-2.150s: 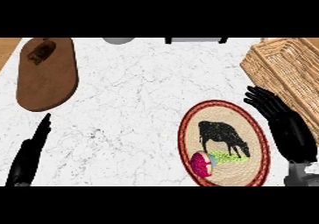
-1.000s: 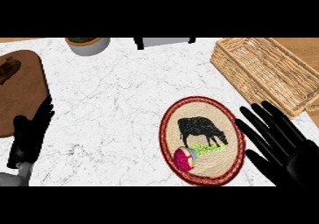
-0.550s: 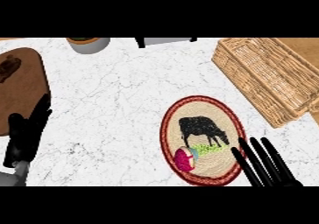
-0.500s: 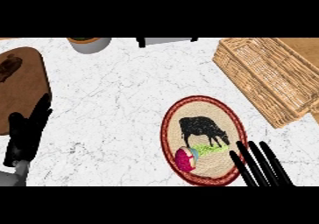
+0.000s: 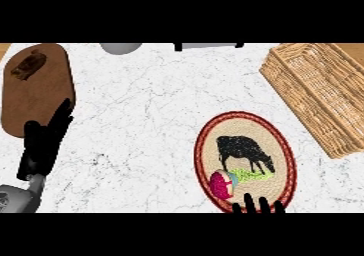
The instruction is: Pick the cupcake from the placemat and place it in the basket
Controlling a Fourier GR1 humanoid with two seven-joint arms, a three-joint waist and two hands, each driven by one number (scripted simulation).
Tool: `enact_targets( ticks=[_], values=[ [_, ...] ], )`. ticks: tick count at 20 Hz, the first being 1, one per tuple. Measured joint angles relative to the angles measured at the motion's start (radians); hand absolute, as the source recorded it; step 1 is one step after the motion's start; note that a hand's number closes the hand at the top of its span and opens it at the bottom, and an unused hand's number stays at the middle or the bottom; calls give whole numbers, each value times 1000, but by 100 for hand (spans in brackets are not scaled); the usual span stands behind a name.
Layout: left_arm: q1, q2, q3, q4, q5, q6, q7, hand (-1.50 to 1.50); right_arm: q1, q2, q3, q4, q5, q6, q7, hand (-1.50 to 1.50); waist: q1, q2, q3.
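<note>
1. You are looking through one head view, facing steeply down onto the worktop (image 5: 141, 100).
2. It is sitting close, taking in the placemat (image 5: 244, 160) and basket (image 5: 321, 95).
3. No second view is sharing this scene.

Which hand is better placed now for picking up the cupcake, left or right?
Probably the right hand: its fingertips show at the placemat's lower rim, close beside the cupcake. The left hand rests open far across the counter, near the cutting board.

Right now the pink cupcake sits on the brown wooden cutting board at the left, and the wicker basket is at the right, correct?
Not quite. The head view shows the pink cupcake on the oval cow-print placemat, not the brown wooden cutting board. The wicker basket is at the right.
</note>
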Motion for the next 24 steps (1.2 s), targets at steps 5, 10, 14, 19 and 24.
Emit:
enact_targets(
  ticks=[5,10,14,19,24],
  values=[
    [-37,-17,0,23,-6,-29,-5,0,48,33,11,-1,211,-8,162,-150,36,9,2],
    [-68,-33,-2,35,-20,-44,8,0,65,48,13,9,261,-27,249,-150,62,16,4],
    [-93,-54,-8,55,-39,-50,9,0,60,45,15,14,236,-35,254,-150,76,20,4],
    [-110,-62,-5,39,-51,-59,39,0,44,35,15,20,198,-51,251,-150,88,22,5],
    [-112,-74,2,54,-69,-71,33,0,19,24,12,34,161,-76,248,-150,91,23,5]
  ],
)
